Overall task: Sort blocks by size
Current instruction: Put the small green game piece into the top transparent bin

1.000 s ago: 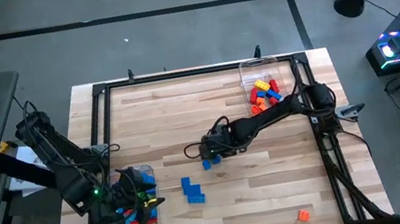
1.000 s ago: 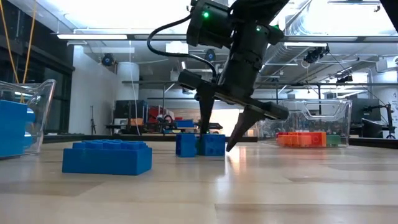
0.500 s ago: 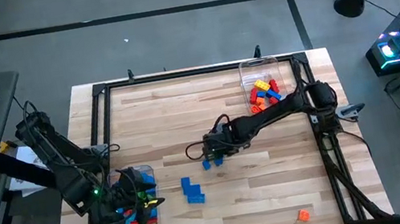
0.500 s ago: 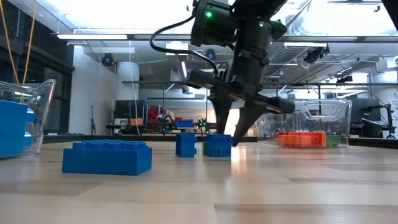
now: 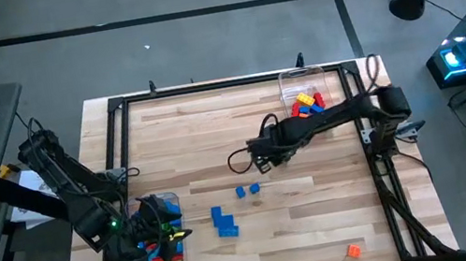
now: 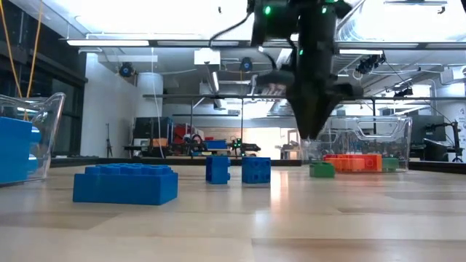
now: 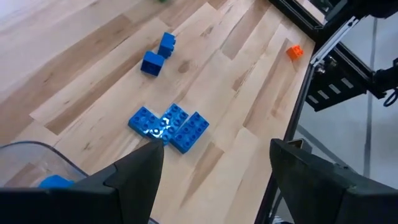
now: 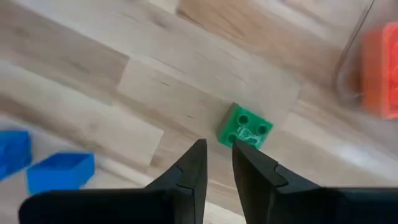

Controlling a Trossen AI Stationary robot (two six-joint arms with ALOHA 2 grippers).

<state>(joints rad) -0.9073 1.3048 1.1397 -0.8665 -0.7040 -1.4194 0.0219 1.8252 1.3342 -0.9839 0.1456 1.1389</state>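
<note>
Two small blue blocks (image 5: 240,191) (image 5: 254,187) stand apart on the table's middle; they also show in the low view (image 6: 218,169) (image 6: 256,170). Three larger blue blocks (image 5: 222,221) lie nearer the front. A small green block (image 8: 245,127) rests on the table just beyond my right gripper (image 8: 217,155), which is shut, empty and raised above the table (image 6: 309,135). My left gripper (image 7: 214,162) is open and empty over the left tub (image 5: 160,247), which holds larger blocks. An orange block (image 5: 354,250) lies at the front right.
A clear tub (image 5: 306,99) with small red, orange and yellow blocks stands at the far right. A dark metal frame (image 5: 115,107) runs around the table's edges. The small green block lies between the blue blocks and the far tub.
My right gripper has risen from around the right small blue block, gone toward the table's far right and shut its fingers without it. That block has slid a little away from its neighbour. A small green block now shows on the table behind the gripper.
</note>
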